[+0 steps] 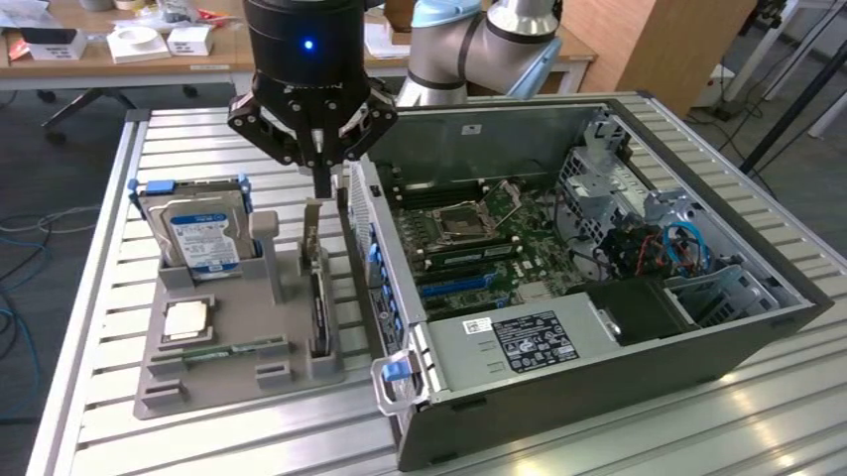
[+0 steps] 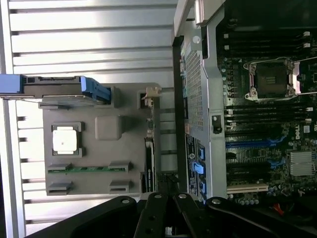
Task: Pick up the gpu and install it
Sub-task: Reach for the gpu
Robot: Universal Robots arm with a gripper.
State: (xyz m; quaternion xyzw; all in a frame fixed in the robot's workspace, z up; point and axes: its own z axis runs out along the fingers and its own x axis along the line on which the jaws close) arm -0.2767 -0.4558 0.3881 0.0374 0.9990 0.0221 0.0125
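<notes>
On slatted metal table [image 1: 741, 416], gpu [image 1: 320, 312] upright; desk [image 1: 218, 58] behind.

The gpu [image 1: 319, 312] is a thin, flat, dark circuit card seen edge-on. It stands upright on its long edge in a slot of the grey holder tray [image 1: 225, 382], along the tray's 3 o'clock side in the exterior view. Its length runs from 12 o'clock to 6 o'clock. A narrow, pale metal bracket strip [image 1: 313, 220] rises at the 12 o'clock end, higher than the dark board. The open computer case [image 1: 636, 387] stands just beside the card at its 3 o'clock, its wall running parallel to the card. In the wrist view the gpu [image 2: 149, 163] is a slim dark line seated at the tray's edge nearest the case.
</notes>
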